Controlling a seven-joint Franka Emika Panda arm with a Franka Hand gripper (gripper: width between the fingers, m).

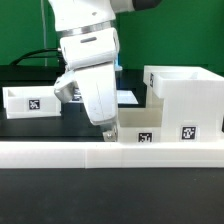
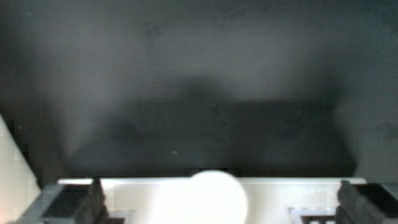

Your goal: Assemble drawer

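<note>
In the exterior view, the housing (image 1: 186, 98) stands at the right with one tray (image 1: 140, 128) just beside it on its left. The other tray (image 1: 28, 100) sits well apart at the left. The border wall (image 1: 50, 155) runs in front of all three, and the gripper (image 1: 108, 137) hangs between the trays.

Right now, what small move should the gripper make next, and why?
Probably push right, sliding the tray into the housing. The gripper is open at the middle tray's end, fingers wide apart with the tray's white edge between them in the wrist view; nothing is gripped.
</note>
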